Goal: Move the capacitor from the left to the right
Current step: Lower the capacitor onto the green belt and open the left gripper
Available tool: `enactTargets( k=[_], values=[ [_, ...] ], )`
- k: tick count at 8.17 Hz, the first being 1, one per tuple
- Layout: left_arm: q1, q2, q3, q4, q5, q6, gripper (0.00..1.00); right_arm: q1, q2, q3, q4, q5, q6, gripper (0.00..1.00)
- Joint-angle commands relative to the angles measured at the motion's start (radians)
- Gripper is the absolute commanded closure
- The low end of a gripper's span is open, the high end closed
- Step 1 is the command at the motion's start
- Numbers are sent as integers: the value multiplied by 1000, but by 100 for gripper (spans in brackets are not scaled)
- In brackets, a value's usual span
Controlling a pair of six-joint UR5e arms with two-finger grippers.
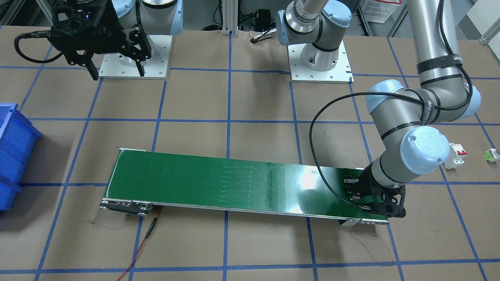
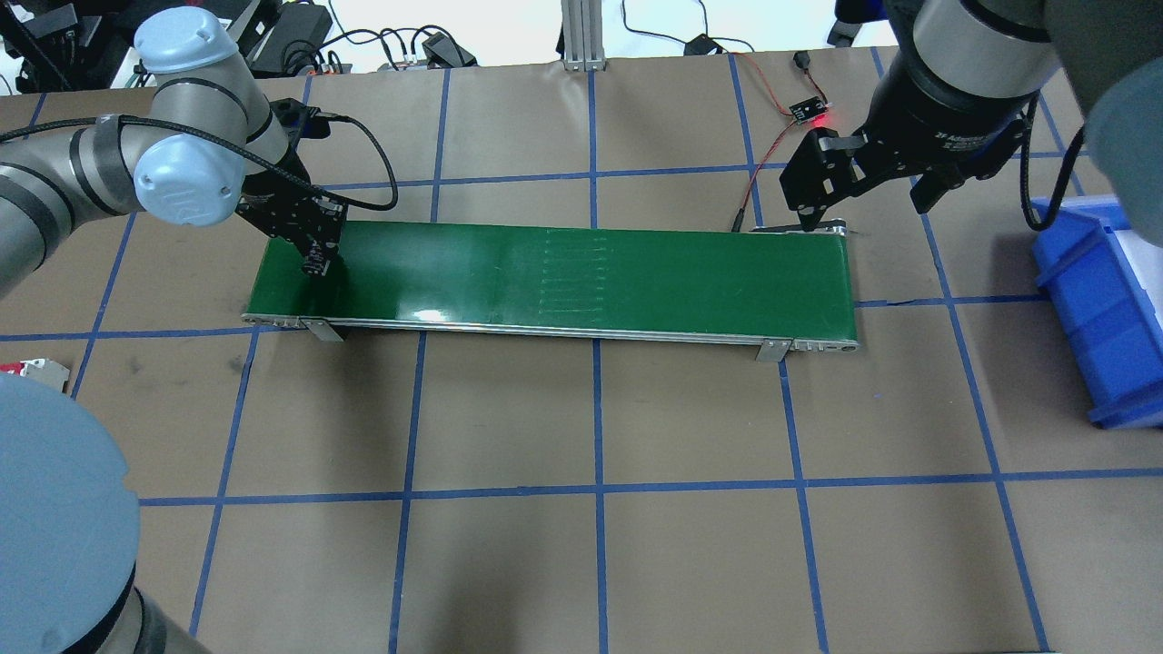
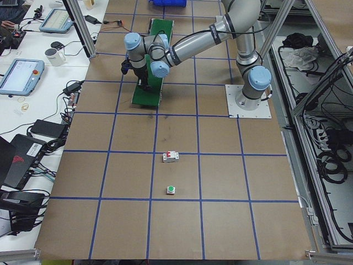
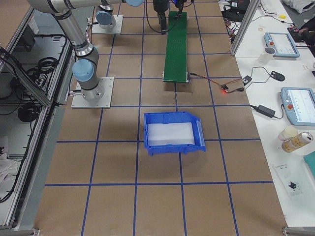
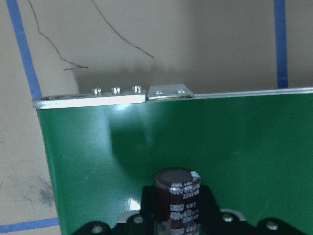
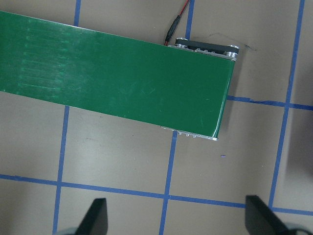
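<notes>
The capacitor point(image 5: 177, 200), a stubby dark brown cylinder with a pale grey band, shows only in the left wrist view. It stands out between the black fingertips point(image 5: 209, 197) of my left gripper point(image 2: 315, 259), just above the green conveyor belt point(image 2: 563, 272). That gripper is shut on it over the belt's left end, at the right in the front view point(image 1: 386, 205). My right gripper point(image 2: 818, 195) hangs open and empty above the table by the belt's far right corner. Its two fingers point(image 6: 95, 215) stand wide apart.
A blue bin point(image 2: 1099, 309) sits at the table's right. A white circuit breaker with red switches point(image 1: 457, 154) and a small green-and-white part point(image 1: 491, 155) lie on the left side. A red-lit sensor board point(image 2: 804, 111) with red wires sits behind the belt's right end.
</notes>
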Motion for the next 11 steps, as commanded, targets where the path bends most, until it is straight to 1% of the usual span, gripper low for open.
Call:
enactTargets(
  k=[1,2,3,4,5,6,7,8,9,10,11],
  values=[
    [0,-1,-14,53,-6,-10,66,0,0,0,-1,0,2,0],
    [-3,8,-14,59,-9,-80,31,0,0,0,-1,0,0,0],
    [-29,31,-13,58,-8,-145,4,0,-2,0,-1,1,0,0],
    [-67,74,-3,42,8,-155,0,0,0,0,-1,3,2,0],
    [-89,119,-2,9,12,-171,0,0,0,0,1,1,2,0],
    [-98,158,0,-92,14,-197,0,0,-2,0,-1,1,2,0],
    [-106,223,1,-205,14,-210,0,0,-2,0,-1,0,0,0],
    [-109,292,4,-287,20,-224,0,0,0,0,1,0,2,0],
    [-121,361,7,-329,31,-259,0,0,0,0,1,0,2,0],
    [-153,422,10,-402,35,-265,0,-1,0,0,-1,-2,2,0],
    [-185,464,13,-432,34,-308,0,-1,0,0,1,1,0,0]
  ],
)
